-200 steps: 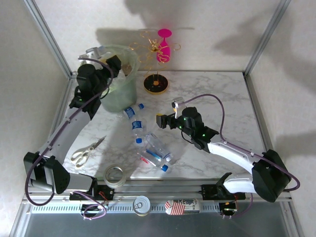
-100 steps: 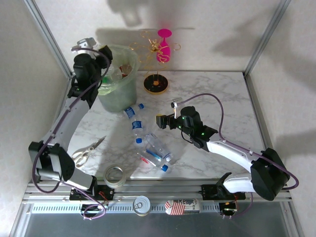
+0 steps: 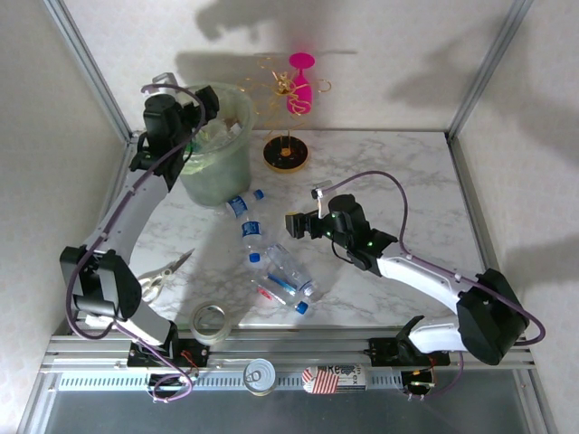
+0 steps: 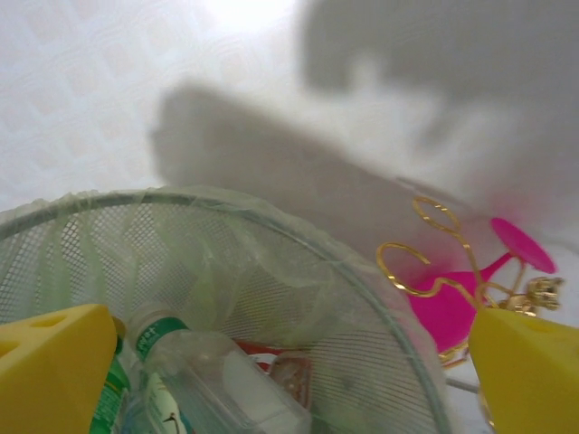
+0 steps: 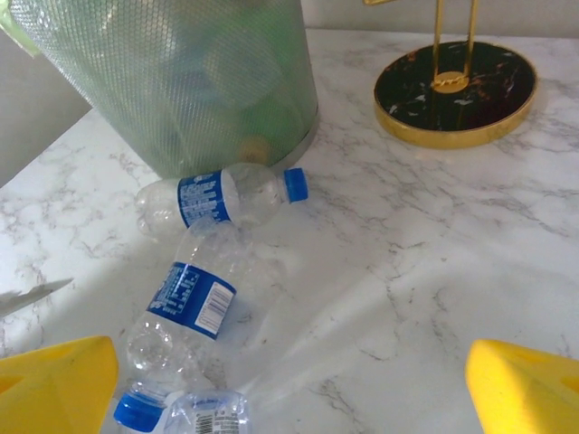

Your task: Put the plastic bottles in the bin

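Observation:
The bin [image 3: 217,176] is a grey-green mesh wastebasket with a pale green liner at the table's far left. My left gripper [image 3: 204,108] hangs over its mouth, open. In the left wrist view the left gripper [image 4: 289,371] has its yellow fingers [image 4: 50,371] wide apart and empty above the bin's rim [image 4: 271,221], with a clear green-labelled bottle [image 4: 208,371] lying inside. Several blue-capped plastic bottles [image 3: 242,203] [image 3: 253,233] [image 3: 288,267] lie on the marble in front of the bin. My right gripper [image 3: 291,223] is open just right of them. From the right wrist, the right gripper [image 5: 289,389] faces three bottles [image 5: 222,197] [image 5: 185,303].
A pink goblet [image 3: 301,81] and a gold wire stand on a black base [image 3: 286,154] stand right of the bin. Scissors [image 3: 161,274] and a tape roll [image 3: 210,321] lie near the front left. A tin can [image 3: 259,375] sits on the front rail.
My left gripper has opened over the bin, and its arm has swung back over the rim. The right arm has barely moved.

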Controlling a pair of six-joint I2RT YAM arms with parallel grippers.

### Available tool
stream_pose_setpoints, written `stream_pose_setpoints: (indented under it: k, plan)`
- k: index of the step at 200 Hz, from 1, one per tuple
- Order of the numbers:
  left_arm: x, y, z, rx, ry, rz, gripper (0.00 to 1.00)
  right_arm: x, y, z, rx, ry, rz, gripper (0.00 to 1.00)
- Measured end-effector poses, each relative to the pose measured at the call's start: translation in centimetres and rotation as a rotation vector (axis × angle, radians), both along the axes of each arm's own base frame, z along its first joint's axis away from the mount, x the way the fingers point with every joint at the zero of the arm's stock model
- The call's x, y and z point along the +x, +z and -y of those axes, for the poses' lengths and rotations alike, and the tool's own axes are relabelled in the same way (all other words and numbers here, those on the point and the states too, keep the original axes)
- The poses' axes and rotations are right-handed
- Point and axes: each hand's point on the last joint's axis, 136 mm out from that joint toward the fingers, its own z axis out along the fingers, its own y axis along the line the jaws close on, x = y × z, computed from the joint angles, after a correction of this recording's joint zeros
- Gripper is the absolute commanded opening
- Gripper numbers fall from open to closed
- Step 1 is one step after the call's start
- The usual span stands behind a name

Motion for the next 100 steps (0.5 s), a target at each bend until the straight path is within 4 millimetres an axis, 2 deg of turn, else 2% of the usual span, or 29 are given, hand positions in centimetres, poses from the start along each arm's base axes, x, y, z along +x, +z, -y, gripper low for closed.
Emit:
stream_pose_setpoints:
  k: [32, 54, 78, 100]
  plan:
    - [-3.4, 1.4, 1.1, -0.049, -0.061, 0.041, 0.99, 0.1, -1.0, -1.1, -0.018, 0.041, -0.048, 0.99]
    - [-6.3, 1.2, 2.5, -0.085, -0.118, 0.059, 1.00, -0.1, -1.7, -1.8, -0.026, 0.074, -0.083, 0.99]
    - [-9.2, -0.1, 4.9, -0.131, -0.207, 0.062, 1.00, -0.8, -2.8, -2.6, -0.038, 0.126, -0.135, 0.99]
    - [-11.5, -2.9, 7.9, -0.173, -0.291, 0.034, 1.00, -1.8, -4.0, -3.2, -0.053, 0.185, -0.202, 0.99]
